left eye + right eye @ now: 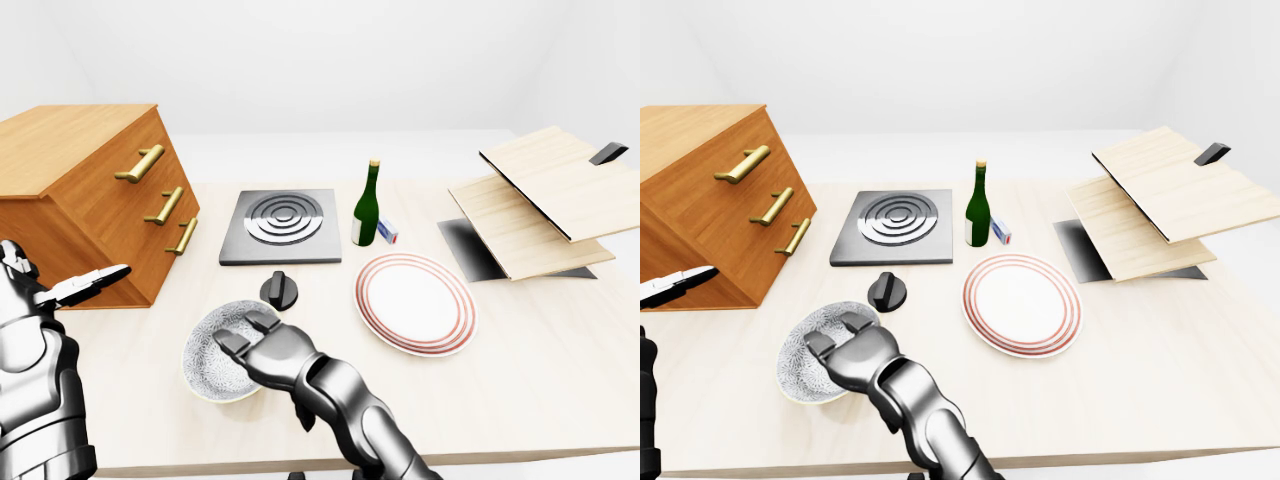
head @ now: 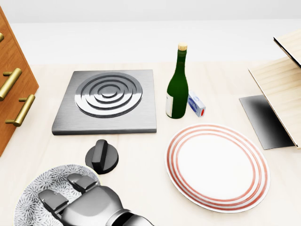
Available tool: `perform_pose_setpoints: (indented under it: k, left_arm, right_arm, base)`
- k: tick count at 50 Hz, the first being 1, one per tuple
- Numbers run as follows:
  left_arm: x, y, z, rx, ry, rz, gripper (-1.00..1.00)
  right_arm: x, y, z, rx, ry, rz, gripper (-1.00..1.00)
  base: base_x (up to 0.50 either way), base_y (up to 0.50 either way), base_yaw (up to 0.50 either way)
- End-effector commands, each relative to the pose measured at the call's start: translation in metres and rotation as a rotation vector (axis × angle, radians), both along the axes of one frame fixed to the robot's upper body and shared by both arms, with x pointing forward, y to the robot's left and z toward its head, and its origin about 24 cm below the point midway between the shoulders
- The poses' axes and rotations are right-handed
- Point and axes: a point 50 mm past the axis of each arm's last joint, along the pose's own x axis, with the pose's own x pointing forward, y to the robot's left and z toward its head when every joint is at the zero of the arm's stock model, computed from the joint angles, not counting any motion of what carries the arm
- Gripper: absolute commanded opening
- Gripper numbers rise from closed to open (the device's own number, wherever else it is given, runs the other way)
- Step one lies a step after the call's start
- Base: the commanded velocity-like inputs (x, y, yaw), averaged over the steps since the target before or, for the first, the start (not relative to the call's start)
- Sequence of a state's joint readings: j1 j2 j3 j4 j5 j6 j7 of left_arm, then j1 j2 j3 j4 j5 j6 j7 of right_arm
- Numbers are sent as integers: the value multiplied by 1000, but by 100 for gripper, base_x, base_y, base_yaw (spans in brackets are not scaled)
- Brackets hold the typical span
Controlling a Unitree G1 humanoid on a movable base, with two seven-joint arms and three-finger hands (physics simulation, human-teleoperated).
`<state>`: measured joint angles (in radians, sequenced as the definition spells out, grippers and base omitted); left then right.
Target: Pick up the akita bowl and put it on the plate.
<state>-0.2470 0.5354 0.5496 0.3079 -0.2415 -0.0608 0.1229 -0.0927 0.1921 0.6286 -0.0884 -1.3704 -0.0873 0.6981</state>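
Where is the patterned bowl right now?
In the left-eye view the akita bowl sits at lower left, partly under the right hand, just below the black knob and left of the striped plate.

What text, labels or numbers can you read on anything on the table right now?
No legible text anywhere.
wine bottle: pale label, nothing on it can be read.
small box: blue and white with a red mark, print too small and blurred to read.
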Motion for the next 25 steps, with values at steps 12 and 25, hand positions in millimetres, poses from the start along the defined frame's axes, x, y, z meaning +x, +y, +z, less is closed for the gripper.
perform_pose_setpoints:
  k: [12,25]
  left_arm:
    - [0,0,0,-3,1,-2,100]
    - [1,0,-1,-5,2,-4,100]
  right_arm:
    - [0,12,-2,-15,14,25,100]
    - [-2,13,-4,-11,26,31,100]
  base:
    - [0,0,0]
    - [0,0,0]
